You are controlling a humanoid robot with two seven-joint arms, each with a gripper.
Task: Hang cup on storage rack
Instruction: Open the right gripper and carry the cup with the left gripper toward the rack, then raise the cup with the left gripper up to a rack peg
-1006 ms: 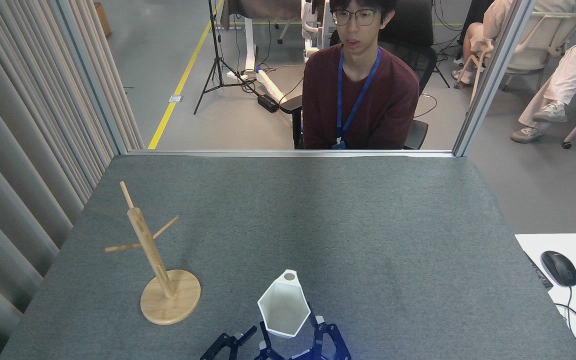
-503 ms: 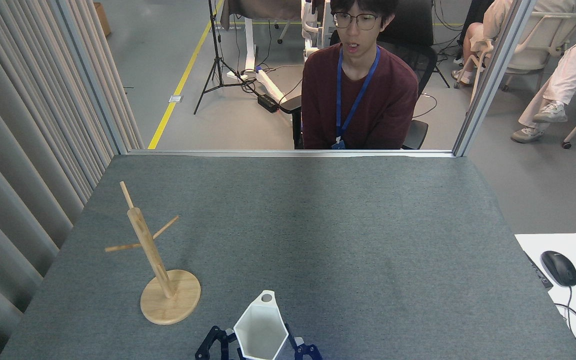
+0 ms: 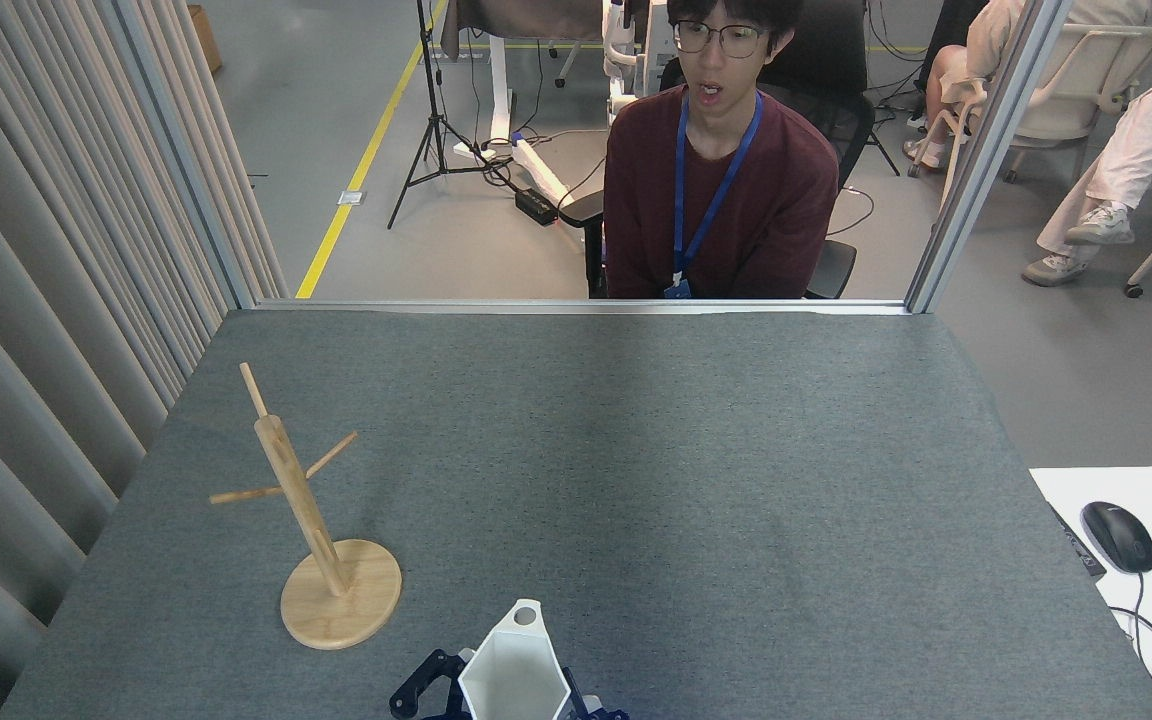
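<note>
Gripping the cup (image 3: 514, 680), a gripper (image 3: 496, 705), side unclear; rack (image 3: 311, 520) lies at ten o'clock, handle pointing twelve.

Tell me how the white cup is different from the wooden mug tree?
The matte white faceted cup looks short and wide; the light bamboo mug tree is tall and thin. The cup is hollow and open-topped; the tree is a slanted post with pegs. The cup sits between dark claw parts; the tree stands alone on the table.
</note>
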